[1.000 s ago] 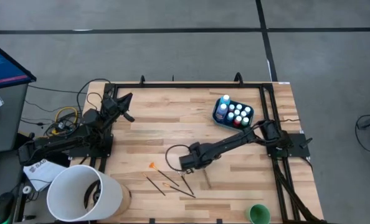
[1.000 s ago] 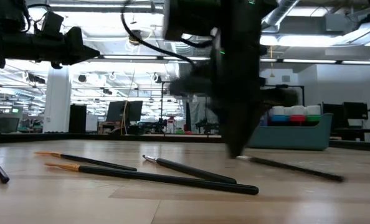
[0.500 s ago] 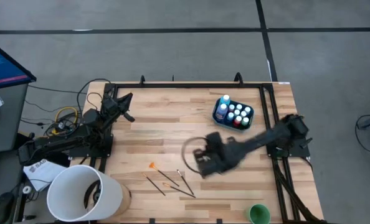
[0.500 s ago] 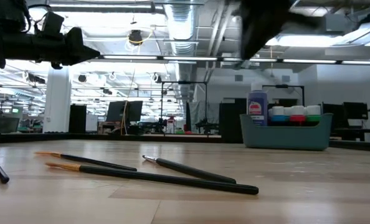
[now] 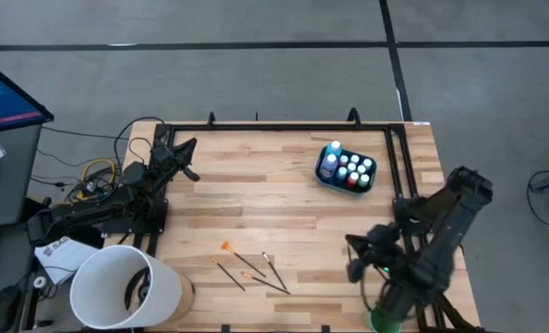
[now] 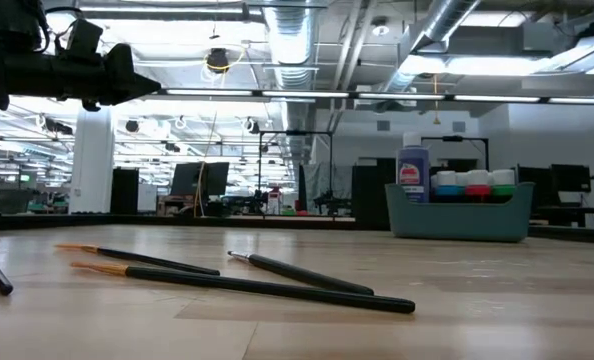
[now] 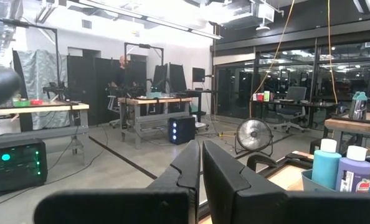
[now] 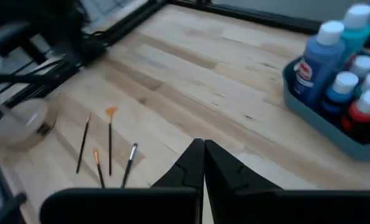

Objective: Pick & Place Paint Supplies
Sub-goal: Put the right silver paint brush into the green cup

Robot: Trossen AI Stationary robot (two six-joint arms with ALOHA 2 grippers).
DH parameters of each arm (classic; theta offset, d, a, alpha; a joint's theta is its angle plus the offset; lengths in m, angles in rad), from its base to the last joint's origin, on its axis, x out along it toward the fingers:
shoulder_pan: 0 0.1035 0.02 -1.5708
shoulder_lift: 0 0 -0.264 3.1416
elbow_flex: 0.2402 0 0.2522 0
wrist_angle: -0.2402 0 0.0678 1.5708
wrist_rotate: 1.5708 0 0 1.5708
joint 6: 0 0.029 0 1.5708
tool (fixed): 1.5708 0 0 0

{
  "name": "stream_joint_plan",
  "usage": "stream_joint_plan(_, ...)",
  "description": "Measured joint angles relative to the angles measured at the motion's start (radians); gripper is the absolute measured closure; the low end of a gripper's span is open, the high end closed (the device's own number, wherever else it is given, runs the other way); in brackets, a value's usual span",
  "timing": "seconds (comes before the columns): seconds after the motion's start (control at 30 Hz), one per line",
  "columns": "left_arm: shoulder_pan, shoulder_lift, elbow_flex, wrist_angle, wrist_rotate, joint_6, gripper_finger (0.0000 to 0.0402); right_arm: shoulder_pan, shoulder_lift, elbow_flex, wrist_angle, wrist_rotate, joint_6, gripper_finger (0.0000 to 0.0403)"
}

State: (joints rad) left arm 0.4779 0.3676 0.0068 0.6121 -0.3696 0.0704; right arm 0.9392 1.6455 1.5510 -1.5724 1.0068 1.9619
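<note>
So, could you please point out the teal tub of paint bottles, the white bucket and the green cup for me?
teal tub [image 5: 324, 178]: high view, on its near-left rim.
white bucket [image 5: 168, 282]: high view, on its outer wall.
green cup [image 5: 380, 323]: high view, on the visible rim.

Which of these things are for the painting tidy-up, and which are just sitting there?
Part of the job:
- paint bottles, standing in the teal tub
- brushes, lying on the table
- right gripper, shut, near the table's front right corner

Just lying about:
- big white bucket
- green cup
- left gripper, parked and shut
</note>
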Motion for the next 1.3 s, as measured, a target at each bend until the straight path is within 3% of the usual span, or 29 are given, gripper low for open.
stream_joint_plan(0.37,0.000,0.000,0.000,0.000,0.000,0.000,0.0394,0.289,-0.163,-0.248,0.005,0.229,0.168,0.0403)
stream_joint_plan(0.67,0.000,0.000,0.000,0.002,0.000,0.000,0.0394,0.400,-0.252,-0.428,0.086,0.303,0.209,0.0403)
stream_joint_plan(0.97,0.000,0.000,0.000,0.003,0.000,0.000,0.0394,0.481,-0.279,-0.460,0.130,0.308,0.234,0.0403)
stream_joint_plan(1.3,0.000,0.000,0.000,0.003,0.000,0.000,0.0394,0.526,-0.479,-0.460,0.128,0.387,-0.083,0.0403)
